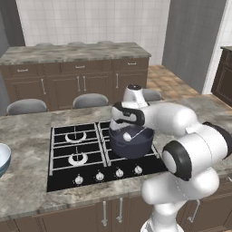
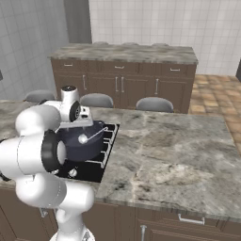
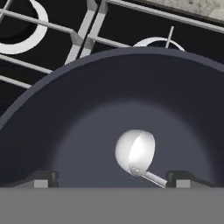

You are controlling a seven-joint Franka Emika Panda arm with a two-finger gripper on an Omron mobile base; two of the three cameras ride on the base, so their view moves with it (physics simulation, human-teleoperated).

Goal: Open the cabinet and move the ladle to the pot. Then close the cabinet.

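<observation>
You are looking across a grey-veined marble island counter (image 1: pixel 27 136), and beyond it a second dark brown wooden run of low cabinets with small silver pulls (image 2: pixel 124 84) stands against the white tiled wall. Set into the island is a black glass cooktop with grey metal grates and a row of round knobs (image 1: pixel 79 156). At the far left edge of the left base view you can see part of a pale blue round bowl (image 1: pixel 3 158) resting on the counter.

On the right burner of the cooktop sits the dark navy round pot (image 1: pixel 131 144) — wide, deep and open at the top. Directly above it hangs the white arm's two-finger gripper (image 3: pixel 113 178), pointing down into the pot. In the hand view its two dark fingertips (image 3: pixel 41 179) stand far apart, one at each side of the frame, with nothing between them; the jaws are spread wide and hold nothing.

The small pale silver-white ladle (image 3: pixel 135 151) lies inside the pot: its round bowl rests on the pot's floor, and its thin straight handle leans up against the wall toward the rim — you can see that slant in the right base view (image 2: pixel 92 136). The ladle's handle passes just beside the right fingertip; whether they touch you cannot tell.
</observation>
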